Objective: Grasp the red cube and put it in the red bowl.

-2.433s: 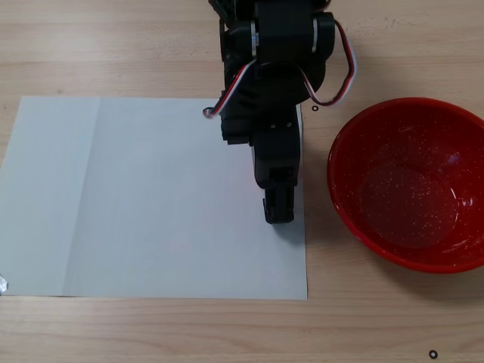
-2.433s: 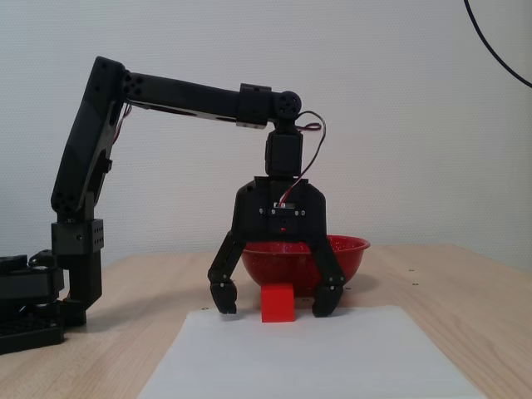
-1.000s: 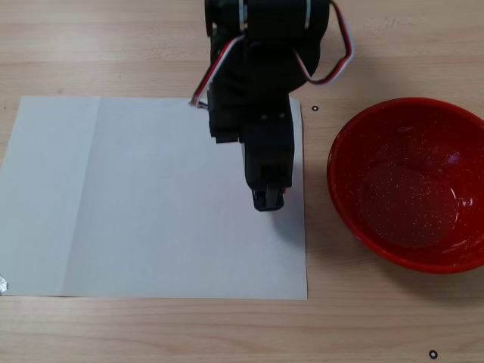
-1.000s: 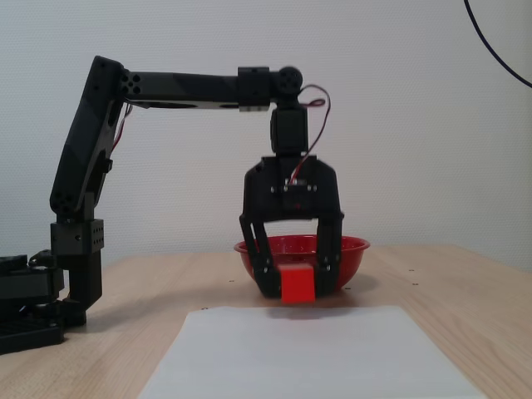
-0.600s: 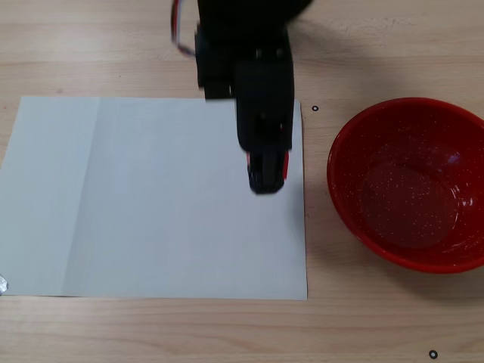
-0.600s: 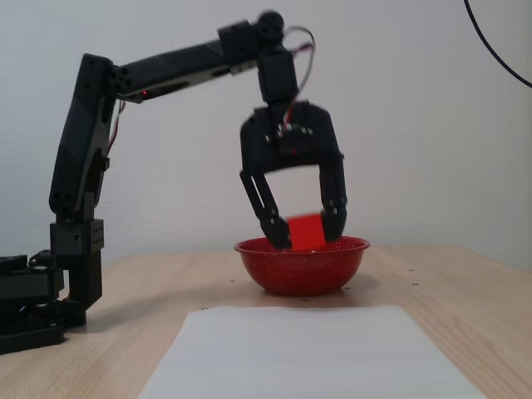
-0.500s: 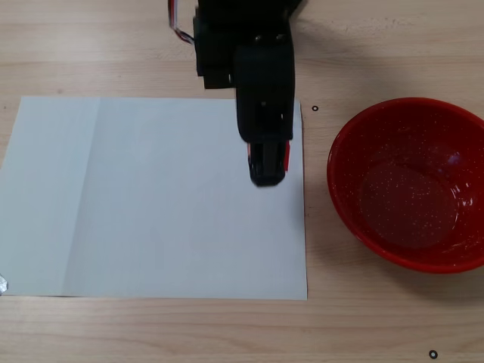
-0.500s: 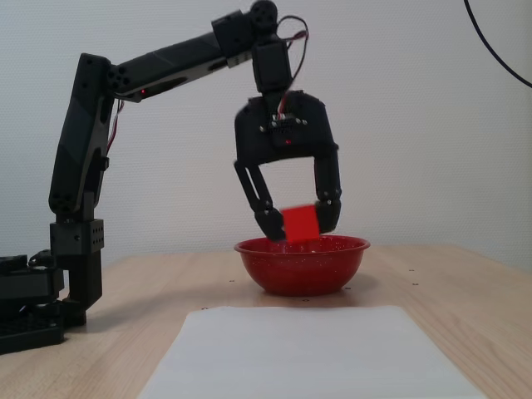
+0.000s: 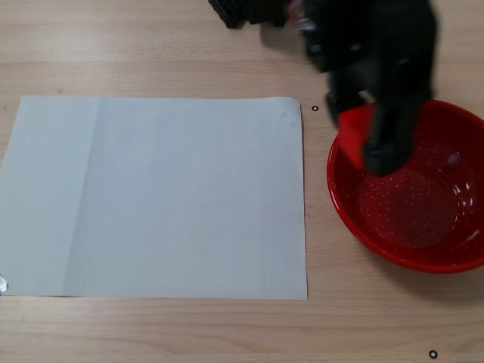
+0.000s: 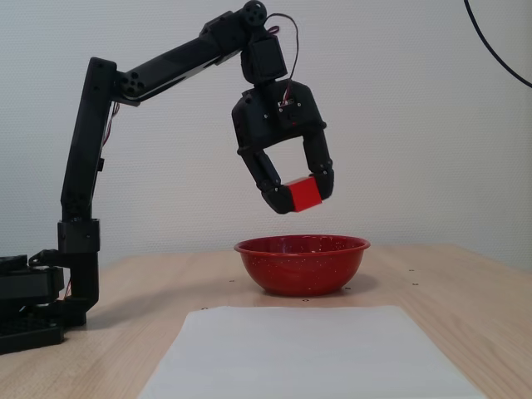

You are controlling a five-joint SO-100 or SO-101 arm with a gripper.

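Observation:
The red cube (image 10: 304,194) is held between the fingers of my black gripper (image 10: 302,195), in the air above the red bowl (image 10: 302,264). From above, the cube (image 9: 354,134) shows over the bowl's left rim, partly covered by the gripper (image 9: 368,144). The glossy red bowl (image 9: 423,212) with white speckles inside stands on the wooden table at the right. It holds nothing.
A large white sheet of paper (image 9: 159,197) lies flat on the table to the left of the bowl in the view from above. The arm's base (image 10: 37,307) stands at the left in the side view. Small black marks (image 9: 314,108) dot the wood.

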